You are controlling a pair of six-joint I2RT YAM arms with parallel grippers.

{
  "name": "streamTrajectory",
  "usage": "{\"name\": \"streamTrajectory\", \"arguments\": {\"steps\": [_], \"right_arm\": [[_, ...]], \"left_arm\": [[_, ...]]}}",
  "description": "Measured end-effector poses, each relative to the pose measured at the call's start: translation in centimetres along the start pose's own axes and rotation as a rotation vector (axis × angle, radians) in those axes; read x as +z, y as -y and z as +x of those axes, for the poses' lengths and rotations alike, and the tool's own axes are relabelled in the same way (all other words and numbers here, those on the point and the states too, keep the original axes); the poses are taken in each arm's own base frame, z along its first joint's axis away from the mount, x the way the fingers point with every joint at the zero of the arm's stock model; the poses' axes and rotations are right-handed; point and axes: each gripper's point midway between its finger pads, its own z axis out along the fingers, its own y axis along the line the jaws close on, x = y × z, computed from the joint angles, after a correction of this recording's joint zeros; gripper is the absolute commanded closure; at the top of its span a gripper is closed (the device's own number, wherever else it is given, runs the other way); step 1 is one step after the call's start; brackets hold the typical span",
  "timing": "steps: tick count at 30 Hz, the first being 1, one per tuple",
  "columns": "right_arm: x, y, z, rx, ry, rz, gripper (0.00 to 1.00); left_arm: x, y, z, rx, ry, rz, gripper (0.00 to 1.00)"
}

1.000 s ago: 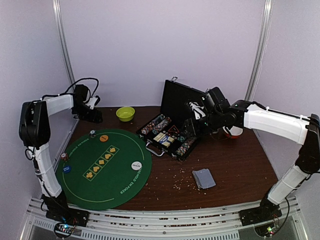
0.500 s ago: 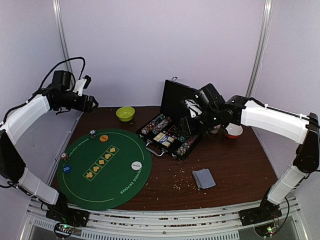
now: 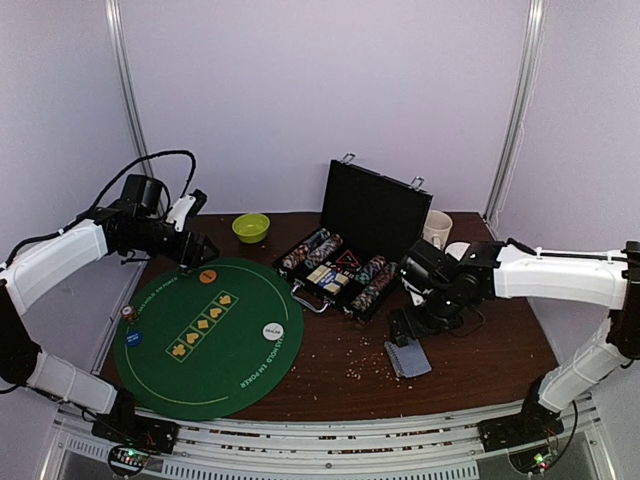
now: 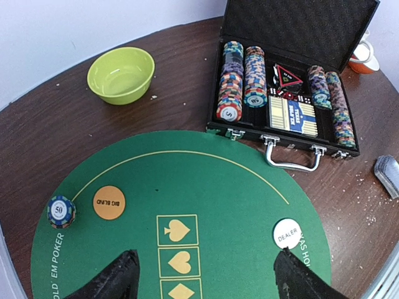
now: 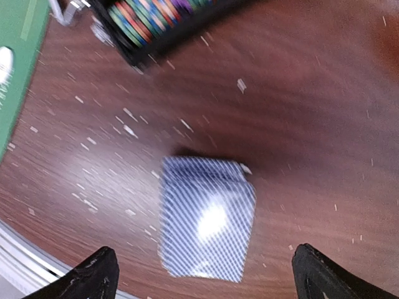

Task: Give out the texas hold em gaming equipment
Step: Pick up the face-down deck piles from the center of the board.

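A deck of grey-blue-backed playing cards (image 3: 408, 357) lies on the brown table, right of the round green mat (image 3: 205, 325). My right gripper (image 3: 405, 327) hovers just above the deck (image 5: 207, 216), open wide and empty (image 5: 204, 261). An open black case (image 3: 345, 270) holds rows of multicoloured poker chips (image 4: 244, 81). On the mat lie the white dealer disc (image 4: 287, 233), an orange big-blind disc (image 4: 109, 202) and a small chip stack (image 4: 61, 212). My left gripper (image 3: 198, 250) hangs above the mat's far edge, open with nothing between its fingers (image 4: 204, 261).
A lime-green bowl (image 3: 250, 227) stands behind the mat, and a white mug (image 3: 436, 228) to the right of the case lid. Two more chips (image 3: 128, 313) rest at the mat's left rim. Pale crumbs dot the wood around the deck.
My right arm has swung from the case down and forward over the deck, and its jaws have opened wide. My left arm has lifted, then dropped back toward the mat's far edge.
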Motion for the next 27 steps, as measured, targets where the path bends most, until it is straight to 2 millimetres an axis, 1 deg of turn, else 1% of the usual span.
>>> {"name": "streamTrajectory", "arguments": {"steps": [1,5,8,14,17,20,23,27], "right_arm": [[0.3,0.7,1.2,0.013,-0.019,0.01,0.0],[0.9,1.7,4.0,0.047,-0.055,0.001,0.0],[1.1,2.0,5.4,0.063,-0.068,-0.015,0.0],[1.8,2.0,7.2,0.083,-0.098,-0.055,0.0],[2.0,1.8,7.6,0.083,-0.107,-0.07,0.0],[2.6,1.0,7.3,0.076,-0.106,-0.092,0.0],[3.2,0.5,7.1,0.071,-0.109,-0.104,0.0],[4.3,0.3,7.2,0.068,-0.124,-0.095,0.0]], "left_arm": [[0.0,0.1,-0.1,0.002,0.005,0.005,0.22],[0.0,0.3,-0.6,0.009,0.022,0.015,0.22],[0.1,0.4,-0.5,0.01,0.021,0.018,0.22],[0.7,0.5,-0.3,0.009,0.009,0.028,0.23],[1.1,0.6,0.0,0.007,-0.004,0.035,0.23],[1.5,0.7,0.2,0.006,-0.015,0.04,0.22],[1.6,0.7,0.2,0.007,-0.018,0.044,0.22],[1.6,0.8,0.2,0.007,-0.017,0.047,0.23]]}}
